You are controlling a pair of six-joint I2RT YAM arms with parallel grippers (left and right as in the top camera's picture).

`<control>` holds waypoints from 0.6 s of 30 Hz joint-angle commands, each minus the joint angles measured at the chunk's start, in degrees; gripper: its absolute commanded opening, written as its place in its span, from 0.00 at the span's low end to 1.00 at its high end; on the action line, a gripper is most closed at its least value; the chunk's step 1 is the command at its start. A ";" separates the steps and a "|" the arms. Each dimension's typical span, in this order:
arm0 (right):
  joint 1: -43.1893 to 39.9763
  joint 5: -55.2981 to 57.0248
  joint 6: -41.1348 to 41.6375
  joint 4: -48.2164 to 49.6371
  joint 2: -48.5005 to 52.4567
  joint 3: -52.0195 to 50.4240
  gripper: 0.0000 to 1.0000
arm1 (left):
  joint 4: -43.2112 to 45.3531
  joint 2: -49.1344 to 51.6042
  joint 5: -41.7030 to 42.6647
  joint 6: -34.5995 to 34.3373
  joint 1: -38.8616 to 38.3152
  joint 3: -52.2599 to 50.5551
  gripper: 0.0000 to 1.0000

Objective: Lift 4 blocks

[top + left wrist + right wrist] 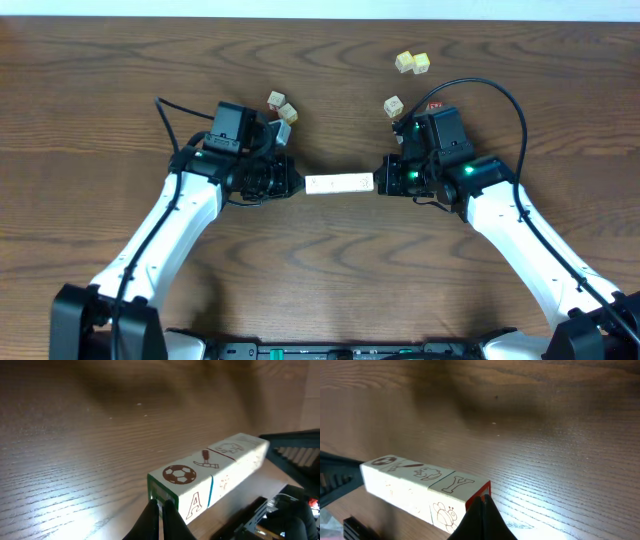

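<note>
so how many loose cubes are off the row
6: two small pale wooden cubes by the left arm, two yellowish ones back right, one pale cube near the right arm, and a red one partly hidden behind the right arm.

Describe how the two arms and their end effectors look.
The left arm and right arm have white shells, black joints and small green lights near the wrists. A black cable loops from each. The left end effector and right end effector are black with thin dark fingers.
</note>
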 commanded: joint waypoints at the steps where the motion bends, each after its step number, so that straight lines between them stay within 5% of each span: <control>1: 2.05 -7.58 1.05 0.57 -0.66 0.22 0.01 | 1.09 -1.44 6.05 -0.13 -2.05 2.82 0.07; 18: 2.05 -3.34 3.63 -3.76 -4.59 0.22 0.01 | 2.71 -1.44 6.10 -2.16 -2.08 2.82 0.07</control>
